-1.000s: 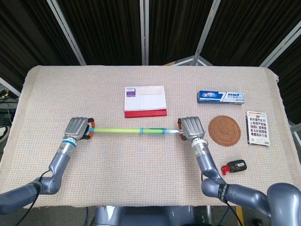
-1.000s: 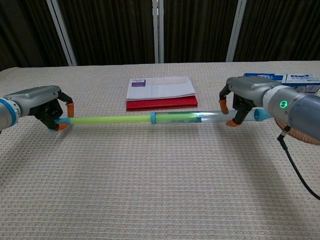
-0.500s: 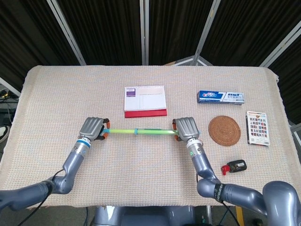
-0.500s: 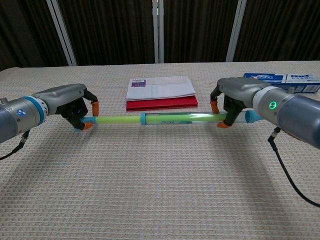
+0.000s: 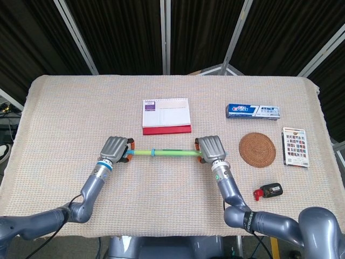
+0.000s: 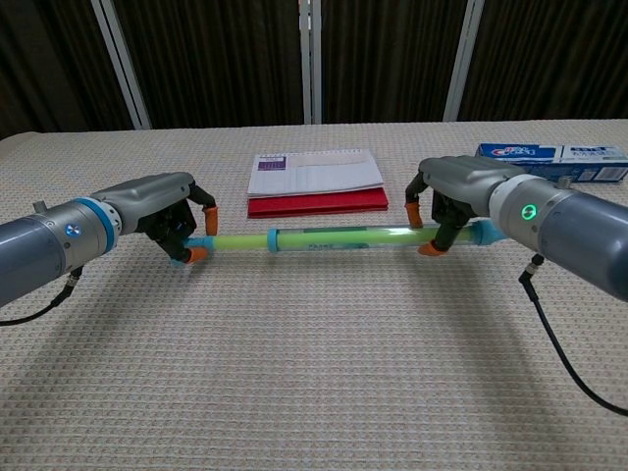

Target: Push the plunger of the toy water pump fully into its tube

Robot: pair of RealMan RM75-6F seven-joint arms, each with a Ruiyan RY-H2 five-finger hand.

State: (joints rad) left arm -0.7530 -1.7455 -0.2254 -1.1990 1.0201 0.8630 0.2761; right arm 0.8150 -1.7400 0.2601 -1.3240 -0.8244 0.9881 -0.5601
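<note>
Plunger (image 6: pixel 238 240) gripped by left hand (image 6: pixel 175 218), tube (image 6: pixel 343 236) by right hand (image 6: pixel 446 204)

One toy water pump (image 5: pixel 164 153), made up of one clear tube (image 6: pixel 343 236) and one green plunger (image 6: pixel 240 241). Two robot hands: the left hand (image 5: pixel 115 149) and the right hand (image 5: pixel 212 148). One desk calendar (image 5: pixel 166 115) with a red base, one toothpaste box (image 5: pixel 253 111), one round woven coaster (image 5: pixel 257 149), one patterned card box (image 5: pixel 295 147) and one small black-and-red gadget (image 5: pixel 268 191), all on one cloth-covered table (image 5: pixel 81 102)
</note>
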